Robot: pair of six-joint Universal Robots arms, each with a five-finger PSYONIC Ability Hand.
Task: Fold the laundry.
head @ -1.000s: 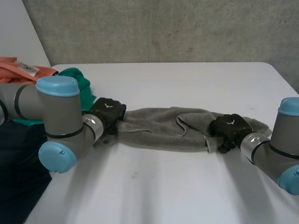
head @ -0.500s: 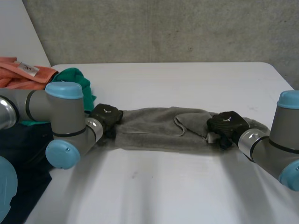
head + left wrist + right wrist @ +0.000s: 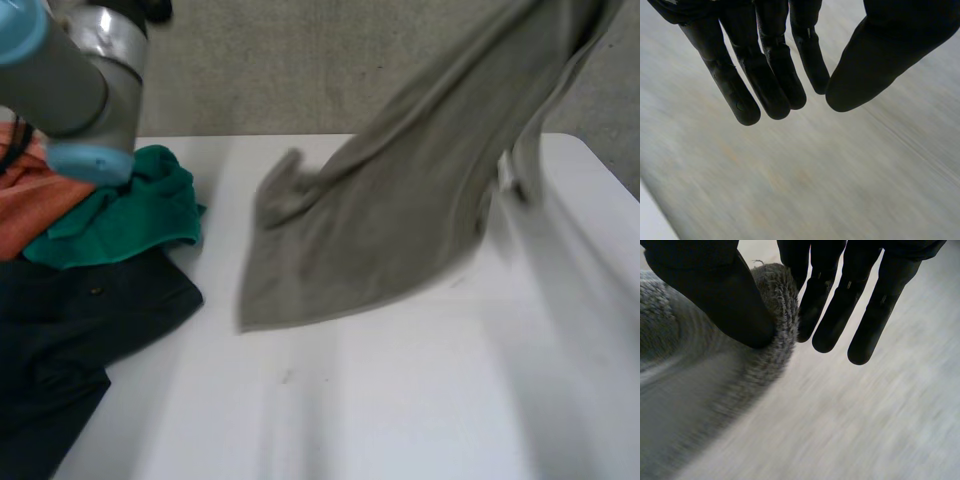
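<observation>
The grey towel (image 3: 400, 220) hung in the air at the far right of the white table (image 3: 400, 420). It fell in a long slope toward the left, and its lower corner came down close to the table's middle. I could not tell how much of it touched the table.

In the right wrist view, the right hand (image 3: 840, 300) pinched a rolled edge of the towel (image 3: 777, 305) between its thumb (image 3: 715, 295) and the nearest finger. The other fingers were straight beside it. In the left wrist view, the left hand (image 3: 757, 70) had straight fingers, with the thumb's tip against the nearest finger's tip, and it held nothing.

The left arm (image 3: 70, 70) was raised at the far left, above a pile of laundry. There a green cloth (image 3: 130, 215) lay just beside an orange cloth (image 3: 25, 205), and a dark cloth (image 3: 80, 340) lay nearer, touching the green one. A grey concrete wall (image 3: 300, 70) stood behind the table.
</observation>
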